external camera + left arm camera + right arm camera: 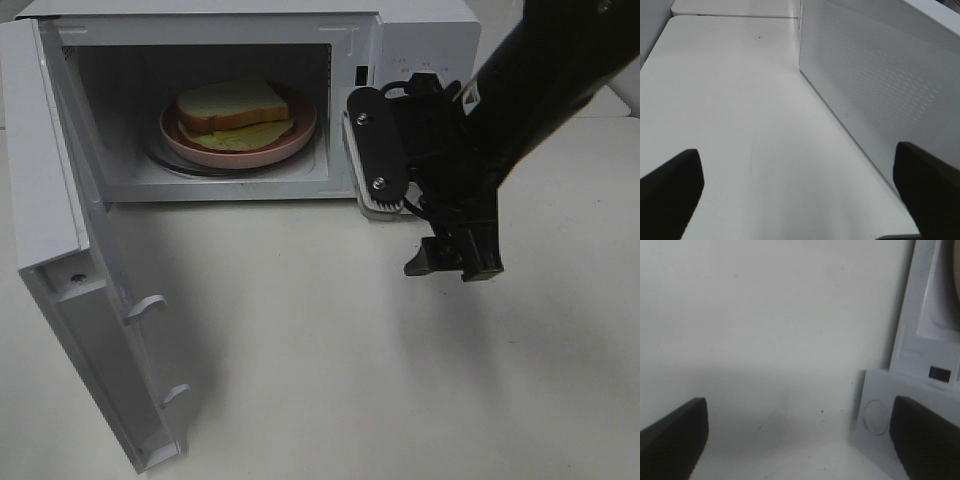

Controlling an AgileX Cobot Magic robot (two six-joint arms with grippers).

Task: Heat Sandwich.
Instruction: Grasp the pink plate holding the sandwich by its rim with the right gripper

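- The sandwich point(235, 105) is lying on a pink plate point(245, 156) inside the microwave point(420, 40); only the high camera is showing it.
- The plate is sitting in the middle of the oven's floor, and the bread is covering most of it, with a yellowish layer peeking out under the top slice.
- The door point(85, 300) is hanging wide open, swung out to the left of the high view, with its lower edge over the desk point(330, 350).
- The right arm is reaching in from the upper right of that view and blocking part of the control panel; the right fingers point(478, 258) are hovering above the desk just in front of the oven's right corner, touching nothing.
- From the right wrist, the right fingers point(672, 435) are standing wide apart with bare desk point(765, 330) between them and a corner of the microwave point(920, 385) beside one of them; the sandwich is not showing here.
- The left fingers point(670, 192) are out of the high view; the left wrist camera alone is catching them, spread wide and holding nothing.
- That same camera is looking along the outer face of the microwave's open door, which is running close beside one finger, with open desk point(730, 100) on the other side.
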